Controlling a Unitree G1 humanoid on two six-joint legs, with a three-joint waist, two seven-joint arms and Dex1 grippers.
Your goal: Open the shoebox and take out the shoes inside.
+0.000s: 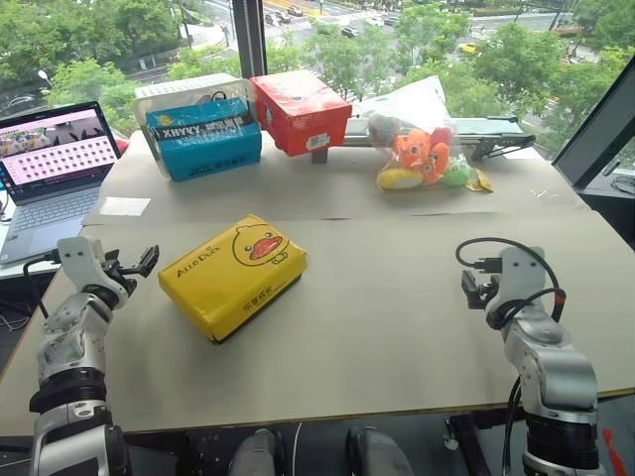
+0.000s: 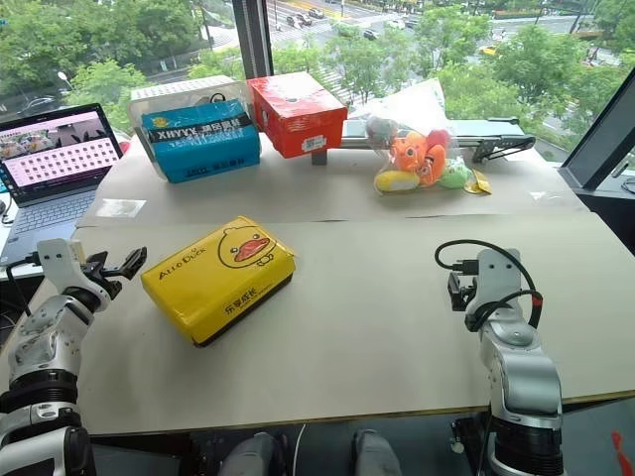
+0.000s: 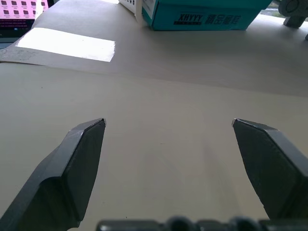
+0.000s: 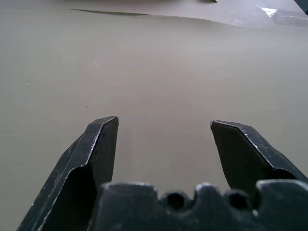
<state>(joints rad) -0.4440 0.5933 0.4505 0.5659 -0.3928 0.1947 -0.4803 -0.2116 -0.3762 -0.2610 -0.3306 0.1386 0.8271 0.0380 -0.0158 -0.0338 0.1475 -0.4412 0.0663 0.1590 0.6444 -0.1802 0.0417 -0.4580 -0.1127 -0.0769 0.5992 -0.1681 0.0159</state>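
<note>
The task looks to be at its very start: the shoebox [image 1: 232,277] lies closed, its yellow lid with the duck face seated on the black base, so the shoes are presumably inside and hidden. It sits left of centre in the head views, turned at an angle on the paper-covered counter [image 1: 397,327].

The left hand [image 1: 137,266] hovers at the lower left of the frame, just beside the box's near-left corner but not touching it, fingers spread wide and pointing roughly level across the counter. The left wrist view confirms the open fingers, with bare counter between them and the blue box [image 3: 207,14] far ahead. The right hand [image 1: 478,290] is at the lower right, well apart from the shoebox, fingers likewise parted and holding nothing, tipped slightly down toward bare counter.

The next move, as I judge it, calls for bringing both hands in to the box: one to steady the black base, the other to catch the lid's edge and lift it. The lid overlaps the base closely, so a fingertip will need to get under the rim; the angled placement may let the box slide or turn if pushed from one side only.

At the top of the frame stand the blue box, a red box [image 1: 300,109] and a bag of plush toys [image 1: 422,149], none involved.
</note>
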